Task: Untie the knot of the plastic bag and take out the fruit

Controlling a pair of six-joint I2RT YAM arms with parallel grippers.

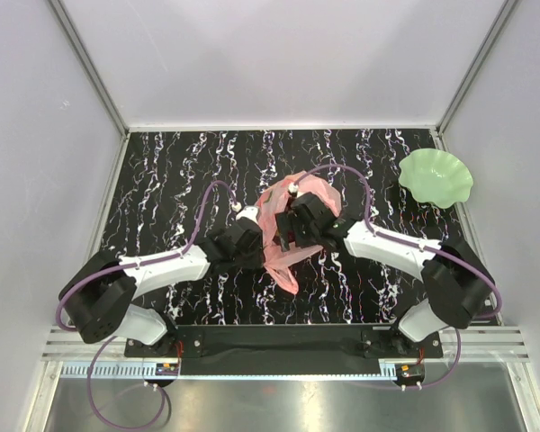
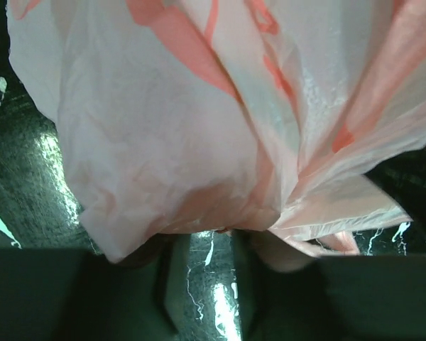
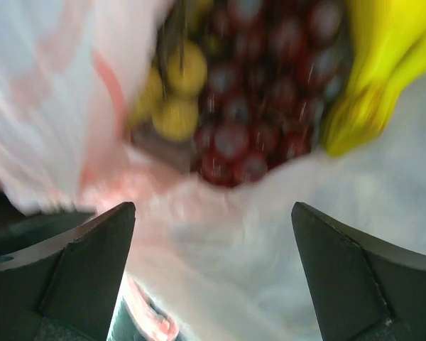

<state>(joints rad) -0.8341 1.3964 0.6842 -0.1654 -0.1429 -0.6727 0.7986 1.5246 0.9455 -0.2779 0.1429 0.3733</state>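
Plastic bag (image 1: 286, 268) looks thin, slippery, w/ soft fruit (image 3: 255, 106) inside, so pinch the rim film — right tool (image 3: 213, 207) spread, left tool (image 2: 202, 245) nearly closed.

Blurred grape bunch (image 3: 255, 106), bananas (image 3: 383, 57) cropped at the right edge

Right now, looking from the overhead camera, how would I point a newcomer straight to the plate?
Start from the black, white-veined table and follow it to its far right corner. The plate lies there on its own, with nothing on it. It is pale green with a wavy, scalloped rim, unlike the crinkled pink plastic bag in the middle of the table.
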